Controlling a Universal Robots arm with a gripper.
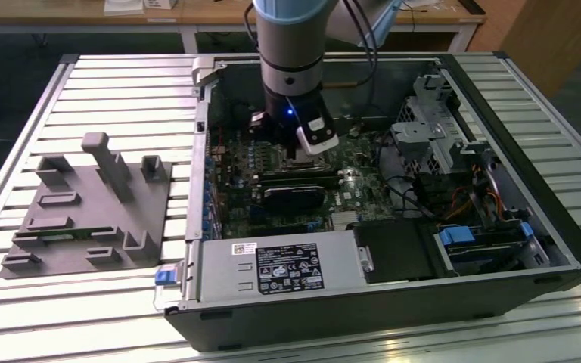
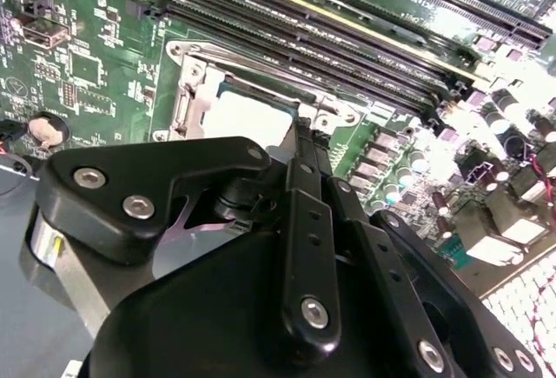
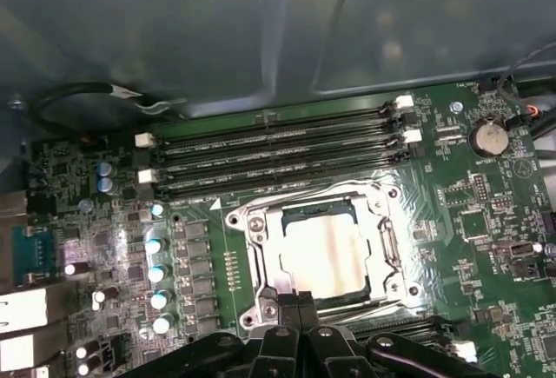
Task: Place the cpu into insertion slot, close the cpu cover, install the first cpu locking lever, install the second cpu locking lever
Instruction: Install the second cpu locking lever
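In the first wrist view the cpu point(image 3: 323, 256) lies flat in the insertion slot point(image 3: 236, 218) on the green board, its pale metal top showing through the window of the cpu cover point(image 3: 384, 243). The cover lies flat around it. My gripper point(image 3: 300, 300) is shut, with its black fingers pressed together and nothing between them. The tips are at the socket's edge, at the rim of the cover. The second wrist view shows the same fingers point(image 2: 306, 148) reaching to the cpu point(image 2: 248, 117) and the silvery frame point(image 2: 187, 91). In the exterior view the gripper point(image 1: 293, 155) is low inside the open computer case.
Long black memory slots point(image 3: 278, 148) run beside the socket, with the case wall point(image 3: 217, 30) behind them. Capacitors point(image 3: 156, 248) and a coin cell point(image 3: 488, 137) flank it. The exterior view shows a grey fixture point(image 1: 88, 204) on the slatted table, a power supply point(image 1: 270, 268) and a drive cage point(image 1: 432, 128).
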